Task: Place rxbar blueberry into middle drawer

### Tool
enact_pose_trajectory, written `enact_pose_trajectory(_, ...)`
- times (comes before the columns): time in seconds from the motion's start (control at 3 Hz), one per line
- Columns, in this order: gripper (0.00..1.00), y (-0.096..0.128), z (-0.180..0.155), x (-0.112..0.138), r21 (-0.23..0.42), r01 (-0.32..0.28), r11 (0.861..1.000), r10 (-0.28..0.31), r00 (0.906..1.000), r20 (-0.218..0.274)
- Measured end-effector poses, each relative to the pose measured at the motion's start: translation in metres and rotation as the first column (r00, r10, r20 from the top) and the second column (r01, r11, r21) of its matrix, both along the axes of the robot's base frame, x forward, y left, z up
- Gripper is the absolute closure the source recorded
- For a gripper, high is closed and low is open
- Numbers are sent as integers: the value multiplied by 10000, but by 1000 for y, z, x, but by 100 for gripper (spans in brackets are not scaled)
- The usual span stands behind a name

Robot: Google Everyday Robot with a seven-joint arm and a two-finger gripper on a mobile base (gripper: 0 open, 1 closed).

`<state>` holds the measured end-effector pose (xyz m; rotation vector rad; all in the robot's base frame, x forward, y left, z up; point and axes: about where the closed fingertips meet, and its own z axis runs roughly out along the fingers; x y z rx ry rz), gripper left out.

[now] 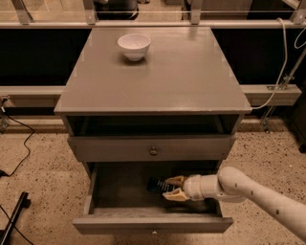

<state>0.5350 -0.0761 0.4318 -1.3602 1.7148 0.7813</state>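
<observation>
This looks like a robot test space in a lab or commercial building, not a home. A grey cabinet (153, 150) stands alone on a speckled stone floor (40, 184). Loose black cables (21, 146) trail across the floor at 9 o'clock, and a white cable (282, 52) hangs at 2 o'clock. A rail of metal posts (195, 10) with glass runs along 12 o'clock. A white bowl (134, 45) sits on the surface (162, 81). A white robot arm (258, 194) reaches in from 4 o'clock, its end effector (168, 188) inside the open lower drawer (153, 224), opening beside a snack bar (155, 184).

Arm (258, 194): off-white, smooth, rounded, small dark dots.
Gripper (167, 188): tan; inside drawer (153, 224), toward right edge.
</observation>
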Motion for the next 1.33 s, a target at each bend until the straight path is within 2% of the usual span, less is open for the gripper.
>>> enact_pose_trajectory(0.67, 14, 6, -3, 2, -11, 13, 10000, -13, 10000, 4)
enact_pose_trajectory(1.0, 0, 8, -4, 1, 5, -18, 10000, 18, 10000, -9)
enact_pose_trajectory(1.33, 0, 8, -4, 1, 5, -18, 10000, 18, 10000, -9)
